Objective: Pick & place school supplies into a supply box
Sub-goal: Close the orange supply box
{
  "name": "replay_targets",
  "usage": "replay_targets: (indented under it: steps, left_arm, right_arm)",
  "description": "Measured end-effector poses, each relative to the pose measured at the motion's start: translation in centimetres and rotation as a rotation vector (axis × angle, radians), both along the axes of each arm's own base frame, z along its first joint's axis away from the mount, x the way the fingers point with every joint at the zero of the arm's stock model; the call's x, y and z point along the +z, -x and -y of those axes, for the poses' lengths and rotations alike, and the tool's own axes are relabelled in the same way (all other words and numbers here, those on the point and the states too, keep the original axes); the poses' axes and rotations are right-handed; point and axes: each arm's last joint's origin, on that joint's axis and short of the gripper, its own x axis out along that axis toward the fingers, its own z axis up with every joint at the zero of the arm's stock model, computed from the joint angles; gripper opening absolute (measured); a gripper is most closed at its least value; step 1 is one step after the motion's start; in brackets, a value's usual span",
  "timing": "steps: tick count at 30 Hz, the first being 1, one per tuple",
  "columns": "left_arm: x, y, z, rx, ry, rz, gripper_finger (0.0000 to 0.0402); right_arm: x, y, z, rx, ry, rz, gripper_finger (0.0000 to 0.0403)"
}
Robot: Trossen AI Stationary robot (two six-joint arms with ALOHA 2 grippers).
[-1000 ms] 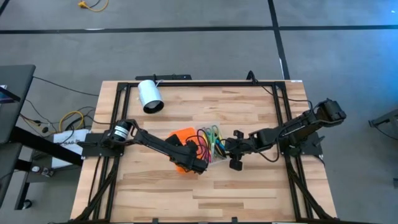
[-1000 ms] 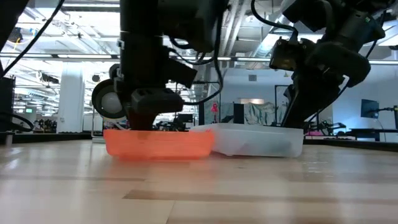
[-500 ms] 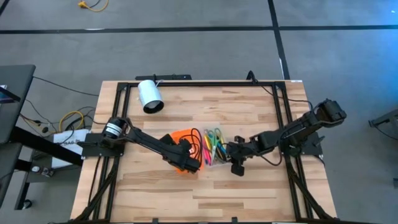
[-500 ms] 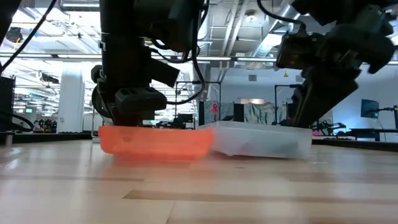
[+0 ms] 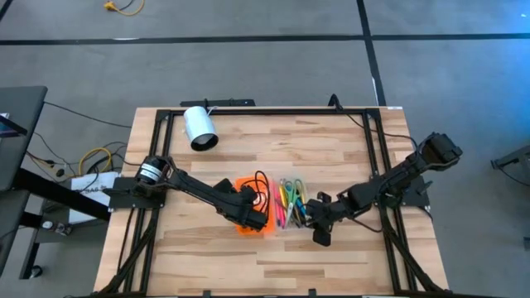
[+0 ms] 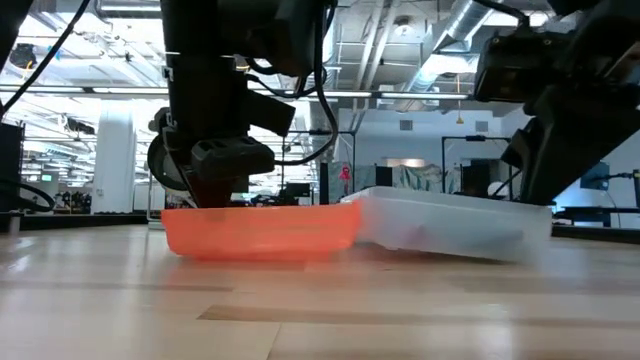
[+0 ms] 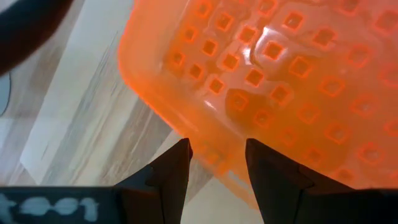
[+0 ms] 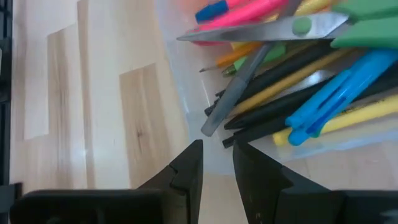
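The supply box lies open in the middle of the table. Its orange lid (image 5: 246, 184) and its clear tray (image 6: 450, 222) sit side by side, open sides up. The school supplies (image 5: 288, 199), pens, pencils and green-handled scissors (image 8: 348, 28), lie in the tray. My left gripper (image 5: 257, 220) is part open around the lid's near rim. My right gripper (image 5: 311, 218) is shut on the tray's wall at its right near corner. My left gripper straddles the orange lid's rim (image 7: 214, 155) with its two fingers apart, one finger inside the lid and one outside. The fingers slant down from the table's left. The lid rests flat on the table. My right gripper pinches the clear tray's wall near a corner (image 8: 214, 152) between its two fingers, one inside the tray and one outside. The fingers slant down from the table's right. The tray stays on the table with the supplies in it.
A white cylinder (image 5: 199, 128) lies at the far left of the table. A black frame (image 5: 265, 110) runs along the table's edges. Bare wood shows toward the near edge and at the far right.
My right gripper has swung toward the table's near edge and rolled, and the tray's right end has come nearer with it, so the box has turned. My left gripper has drawn back a little toward the table's left, while the lid has shifted right.
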Motion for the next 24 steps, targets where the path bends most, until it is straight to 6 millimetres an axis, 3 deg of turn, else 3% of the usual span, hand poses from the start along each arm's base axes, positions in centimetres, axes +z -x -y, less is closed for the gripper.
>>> replay_targets:
  steps: [8,13,19,21,24]
  left_arm:
    - [0.9,0.2,0.0,-0.003,-0.003,0.024,0.0153]
    - [3.6,0.6,-0.2,-0.031,-0.043,0.133,0.0153]
    - [7.8,2.1,0.2,-0.198,-0.089,0.19,0.0153]
    - [7.9,3.0,0.3,-0.257,-0.071,0.148,0.0153]
    - [6.4,4.4,0.3,-0.298,0.037,0.106,0.0153]
  right_arm:
    - [0.4,0.4,-0.4,-0.02,0.059,0.05,0.0086]
    - [2.0,0.5,-0.1,-0.017,0.109,0.144,0.0086]
    - [3.5,0.9,0.5,0.004,0.17,0.214,0.0086]
    - [3.4,1.0,1.0,0.005,0.198,0.188,0.0086]
    - [3.0,1.4,1.7,0.004,0.261,0.117,0.0086]
